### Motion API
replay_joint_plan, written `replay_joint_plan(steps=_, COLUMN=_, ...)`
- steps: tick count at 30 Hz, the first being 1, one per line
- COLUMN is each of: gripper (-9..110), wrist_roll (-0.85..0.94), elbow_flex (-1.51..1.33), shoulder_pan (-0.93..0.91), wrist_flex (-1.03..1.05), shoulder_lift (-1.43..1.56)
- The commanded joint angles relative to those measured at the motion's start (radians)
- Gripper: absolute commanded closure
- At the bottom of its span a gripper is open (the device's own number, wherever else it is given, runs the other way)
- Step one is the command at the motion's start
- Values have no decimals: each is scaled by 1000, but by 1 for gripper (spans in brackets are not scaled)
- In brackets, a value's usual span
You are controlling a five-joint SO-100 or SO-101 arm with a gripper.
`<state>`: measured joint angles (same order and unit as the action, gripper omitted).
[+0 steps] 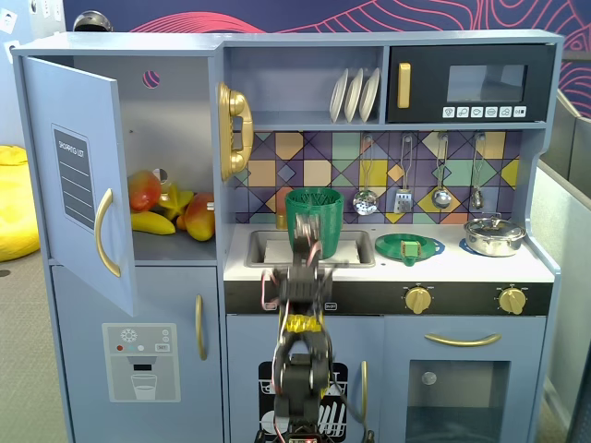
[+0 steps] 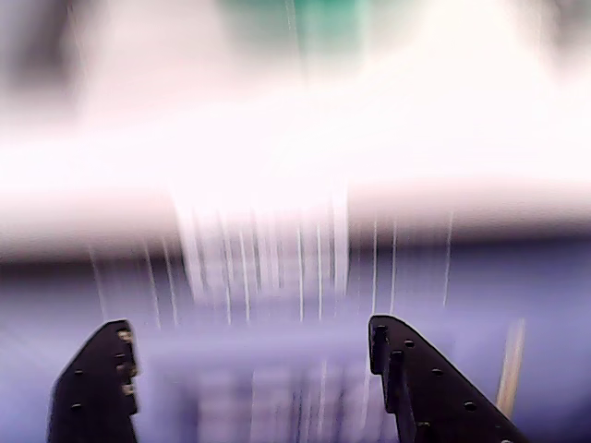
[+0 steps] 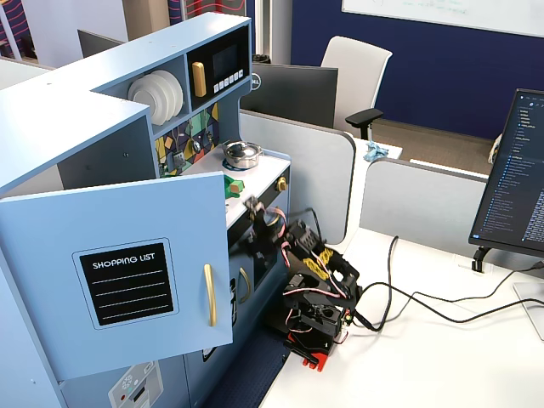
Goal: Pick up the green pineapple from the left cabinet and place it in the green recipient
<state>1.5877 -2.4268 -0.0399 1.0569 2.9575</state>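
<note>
The left cabinet's door [image 1: 83,185] stands open; it also shows in a fixed view [image 3: 119,272]. Inside the cabinet lie a red-orange mango [image 1: 143,189], a yellow banana [image 1: 152,223] and other fruits. The green pineapple shows in no view. The green ribbed pitcher [image 1: 314,217] stands at the back of the sink. My gripper [image 1: 309,247] is raised in front of the pitcher's lower part, blurred by motion. In the wrist view my gripper [image 2: 247,323] is open and empty, the scene is smeared, and a green blur [image 2: 323,18] sits at the top.
A flat green dish [image 1: 409,246] and a metal pot [image 1: 494,235] sit on the counter right of the sink [image 1: 355,247]. Utensils hang on the tiled wall. The arm's base [image 3: 310,327] stands on a white desk with cables beside the toy kitchen.
</note>
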Motion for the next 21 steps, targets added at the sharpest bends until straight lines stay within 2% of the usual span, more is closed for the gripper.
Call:
replay_joint_plan(steps=1, gripper=81, wrist_roll=-44, elbow_flex=-259, shoulder_pan=-14, wrist_flex=60, shoulder_lift=144)
replay_joint_plan(steps=8, gripper=85, wrist_roll=-109, elbow_flex=-565, shoulder_pan=-14, wrist_flex=40, shoulder_lift=178)
replay_joint_plan(steps=14, gripper=95, wrist_roll=-196, elbow_flex=-571, shoulder_pan=69, wrist_flex=189, shoulder_lift=155)
replay_joint_plan(steps=17, gripper=101, wrist_roll=-120, elbow_flex=-571, shoulder_pan=52, wrist_flex=299, shoulder_lift=160)
replay_joint_plan(steps=21, gripper=101, wrist_roll=-98, elbow_flex=-571, shoulder_pan=21, wrist_flex=423, shoulder_lift=195)
